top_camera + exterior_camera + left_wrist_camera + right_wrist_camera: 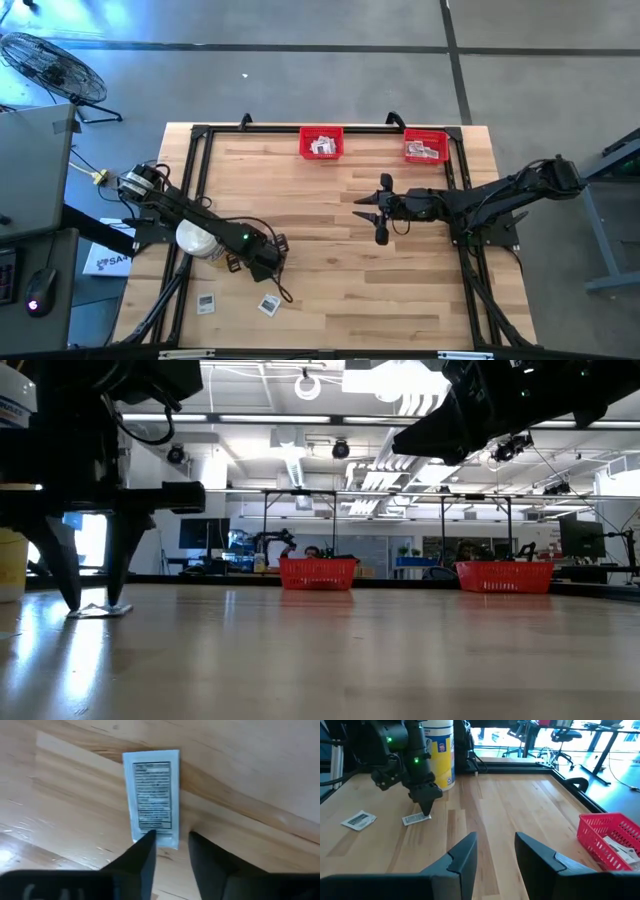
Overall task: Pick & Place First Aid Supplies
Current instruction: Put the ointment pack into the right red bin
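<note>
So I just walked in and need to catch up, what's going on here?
The left gripper is down on the table over a white packet, fingers either side of one end, not yet lifted. Another packet lies nearby. The right gripper waits, open and empty, mid-table. Two red bins at the far edge already hold packets.

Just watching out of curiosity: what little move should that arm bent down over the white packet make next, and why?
Probably close and lift: the left gripper is down at the table with its fingers open around one end of a packet lying flat, not yet pinched.
</note>
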You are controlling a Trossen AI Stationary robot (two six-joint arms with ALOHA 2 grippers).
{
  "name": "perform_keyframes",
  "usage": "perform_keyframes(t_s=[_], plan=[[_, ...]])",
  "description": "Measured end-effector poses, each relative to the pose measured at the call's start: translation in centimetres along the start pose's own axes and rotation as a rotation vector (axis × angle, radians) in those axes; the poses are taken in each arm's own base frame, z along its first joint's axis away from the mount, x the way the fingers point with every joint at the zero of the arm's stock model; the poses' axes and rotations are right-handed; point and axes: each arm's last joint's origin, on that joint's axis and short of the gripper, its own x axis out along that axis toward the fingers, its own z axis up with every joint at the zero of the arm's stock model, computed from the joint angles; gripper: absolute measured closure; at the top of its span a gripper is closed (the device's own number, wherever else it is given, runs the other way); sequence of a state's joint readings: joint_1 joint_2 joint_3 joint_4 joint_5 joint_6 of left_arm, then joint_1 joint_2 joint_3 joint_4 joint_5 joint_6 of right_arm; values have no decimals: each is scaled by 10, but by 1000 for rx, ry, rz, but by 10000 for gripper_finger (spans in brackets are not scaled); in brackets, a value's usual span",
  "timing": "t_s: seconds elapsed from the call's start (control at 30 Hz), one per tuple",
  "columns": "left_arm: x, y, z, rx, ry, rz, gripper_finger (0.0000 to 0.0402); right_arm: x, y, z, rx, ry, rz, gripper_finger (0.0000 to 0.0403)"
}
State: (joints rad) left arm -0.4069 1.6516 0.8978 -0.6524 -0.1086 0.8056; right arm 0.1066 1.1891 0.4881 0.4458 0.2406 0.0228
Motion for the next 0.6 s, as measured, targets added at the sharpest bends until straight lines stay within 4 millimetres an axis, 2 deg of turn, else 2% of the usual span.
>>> perform_keyframes(t_s=[0.3,0.6], plan=[[5,-2,-6,-14,11,-21,394,0,0,0,4,0,12,277],[8,-4,-7,-30,12,-7,400,0,0,0,5,-1,12,277]])
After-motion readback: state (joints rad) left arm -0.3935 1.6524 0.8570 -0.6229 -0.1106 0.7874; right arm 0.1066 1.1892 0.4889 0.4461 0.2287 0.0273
